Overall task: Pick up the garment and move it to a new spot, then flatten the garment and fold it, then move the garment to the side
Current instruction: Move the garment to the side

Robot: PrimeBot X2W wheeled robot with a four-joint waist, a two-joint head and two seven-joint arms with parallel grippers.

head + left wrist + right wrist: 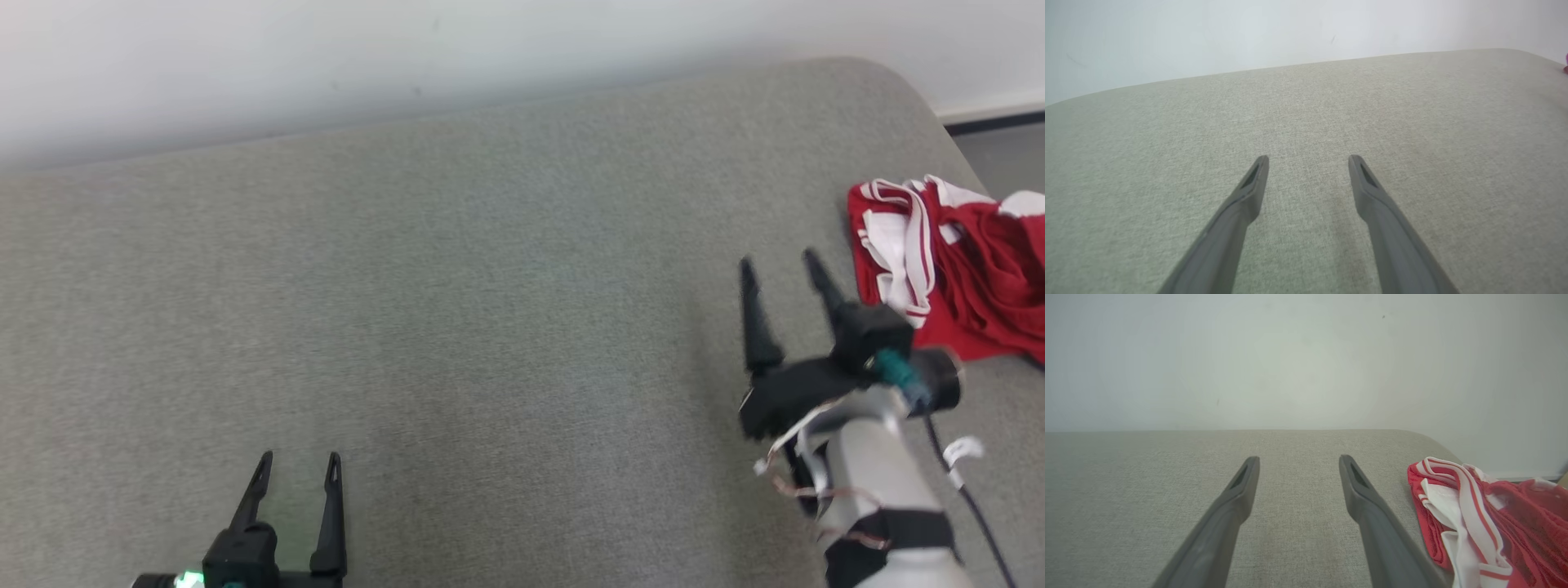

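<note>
Plainly, both of the two grippers stood wide open and held nothing. The right gripper (776, 260) hovered just beside the one garment (984, 282), a crumpled red piece with white stripes lying at the right end of the grey cushion (490, 286). The left gripper (299, 457) sat well apart over bare fabric, with a white wall (326, 57) behind.

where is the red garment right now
In the head view the red and white garment lies crumpled near the right edge of the grey surface, just right of the open right gripper.
</note>
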